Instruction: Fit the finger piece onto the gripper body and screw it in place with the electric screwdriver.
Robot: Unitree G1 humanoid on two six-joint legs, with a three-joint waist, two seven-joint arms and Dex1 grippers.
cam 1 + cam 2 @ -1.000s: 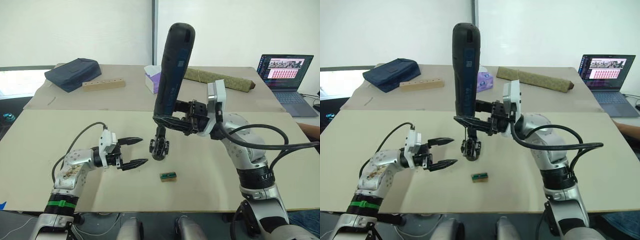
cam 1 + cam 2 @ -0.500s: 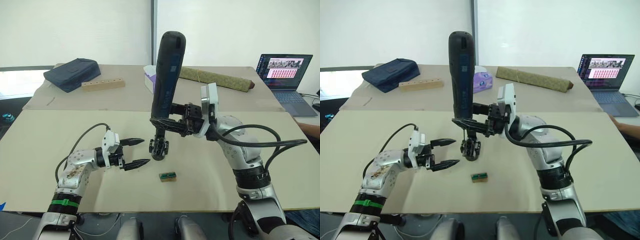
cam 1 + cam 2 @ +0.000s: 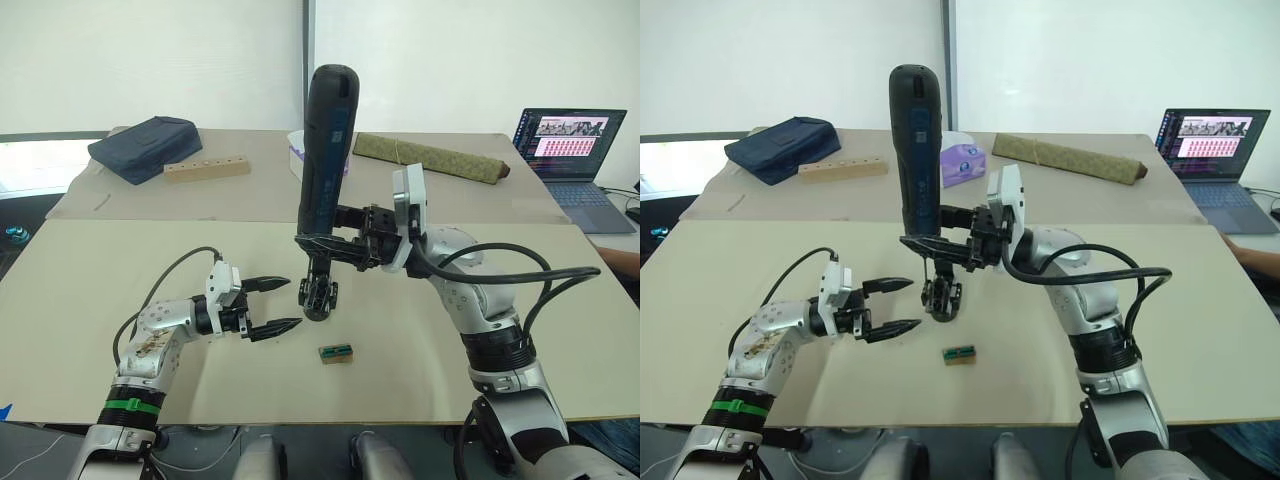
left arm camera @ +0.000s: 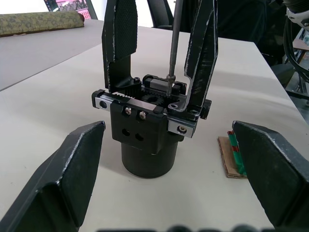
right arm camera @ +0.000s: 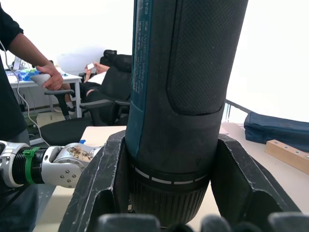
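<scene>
Electric screwdriver (image 3: 325, 150) upright, bit down

Beige table (image 3: 90, 330). Small green-and-brown block (image 3: 336, 353) lies near the front edge. Far side: dark blue bag (image 3: 145, 147), wooden block (image 3: 206, 168) with a row of holes just beside it, tissue box (image 3: 963, 164), olive rolled bundle (image 3: 430, 159). Open laptop (image 3: 570, 150) at far right (screen lit). Person (image 5: 17, 82) standing by office chairs.
</scene>
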